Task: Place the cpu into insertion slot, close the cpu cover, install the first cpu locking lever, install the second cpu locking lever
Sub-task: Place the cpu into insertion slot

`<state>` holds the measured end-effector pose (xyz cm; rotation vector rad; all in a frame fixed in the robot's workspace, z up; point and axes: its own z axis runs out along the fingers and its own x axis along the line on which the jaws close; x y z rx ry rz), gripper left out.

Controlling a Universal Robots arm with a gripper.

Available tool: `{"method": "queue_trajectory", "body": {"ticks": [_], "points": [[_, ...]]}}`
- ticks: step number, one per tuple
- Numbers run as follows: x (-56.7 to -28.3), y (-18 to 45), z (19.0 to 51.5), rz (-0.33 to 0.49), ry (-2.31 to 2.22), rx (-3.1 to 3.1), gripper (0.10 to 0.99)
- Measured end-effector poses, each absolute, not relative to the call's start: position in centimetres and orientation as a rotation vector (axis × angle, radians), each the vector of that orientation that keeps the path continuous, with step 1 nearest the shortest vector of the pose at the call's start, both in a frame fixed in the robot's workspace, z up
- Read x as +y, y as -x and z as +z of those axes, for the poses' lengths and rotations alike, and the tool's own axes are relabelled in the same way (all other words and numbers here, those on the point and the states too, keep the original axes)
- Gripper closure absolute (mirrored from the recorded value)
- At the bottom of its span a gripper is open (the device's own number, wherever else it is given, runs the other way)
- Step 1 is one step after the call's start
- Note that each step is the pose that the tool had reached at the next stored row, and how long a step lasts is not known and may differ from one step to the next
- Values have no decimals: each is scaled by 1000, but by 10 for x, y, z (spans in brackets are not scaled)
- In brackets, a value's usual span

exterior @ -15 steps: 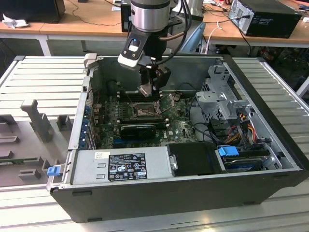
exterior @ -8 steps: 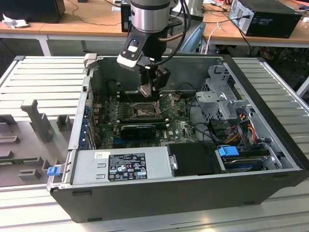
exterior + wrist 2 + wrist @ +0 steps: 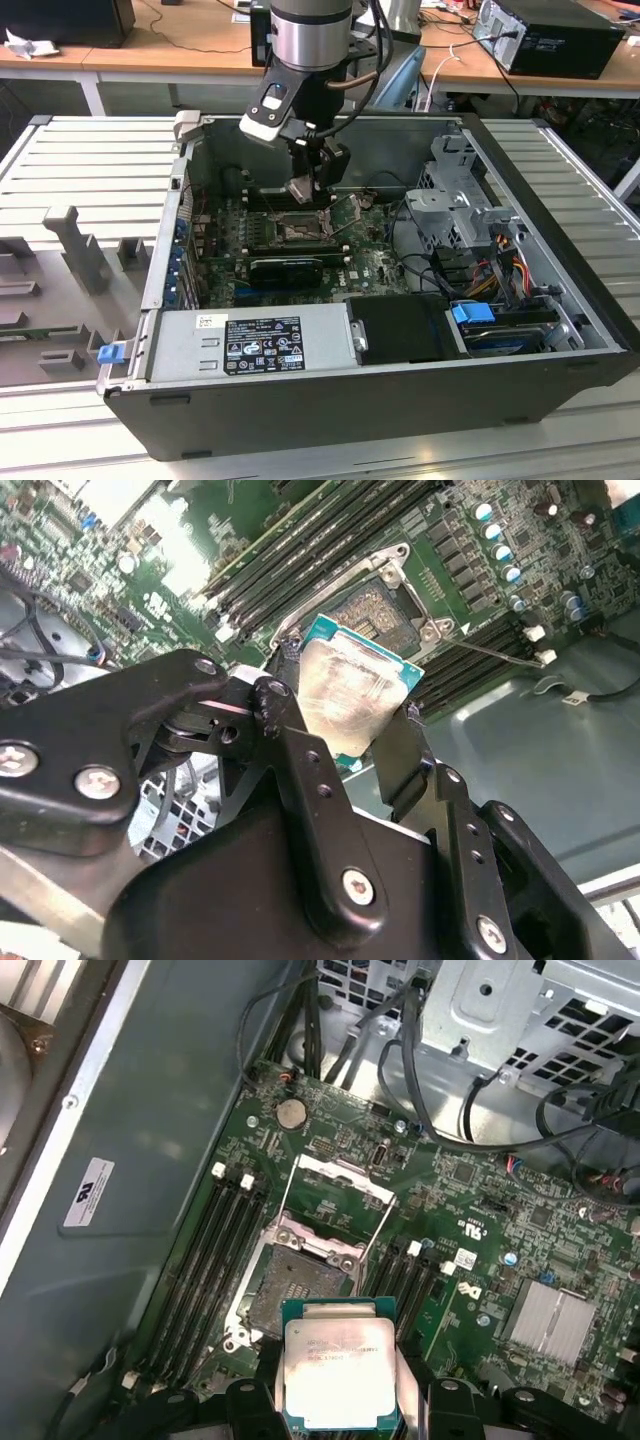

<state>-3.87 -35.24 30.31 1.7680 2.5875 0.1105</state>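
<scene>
Over the green motherboard [image 3: 480,1210], near the square black-framed insertion slot [image 3: 296,1288], my hand [image 3: 338,1395] clamps the flat silver-grey square cpu [image 3: 338,1360] by opposite edges, top upward, presumably for level seating beneath the opened metal-frame cpu cover [image 3: 338,1182].

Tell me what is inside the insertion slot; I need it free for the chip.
The insertion slot shows only its brownish pin field, no chip; the cpu cover stands open. The cpu, clamped in the jaws, hides one edge of it in the first wrist view.
</scene>
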Motion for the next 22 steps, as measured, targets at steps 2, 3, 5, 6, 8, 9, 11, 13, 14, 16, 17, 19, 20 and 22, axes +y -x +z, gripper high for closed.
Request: {"method": "queue_trajectory", "body": {"ticks": [2,3,5,6,8,9,11,13,14,16,17,19,20,22], "points": [[-352,39,300,104,-1841,2534,553],[-352,39,300,104,-1875,2507,553],[-352,39,299,104,-1938,2456,553],[-352,39,299,103,-1959,2440,553],[-352,39,297,103,-2003,2402,553],[-352,39,297,103,-2020,2387,553],[-352,39,296,103,-2057,2354,553],[-352,39,294,102,-2099,2315,553],[-352,39,293,102,-2111,2303,553],[-352,39,292,101,-2144,2272,553],[-352,39,291,101,-2158,2258,553],[-352,39,290,100,-2195,2219,553],[-352,39,290,96,-2209,2202,553],[-352,39,286,87,-2246,2154,553]]}}
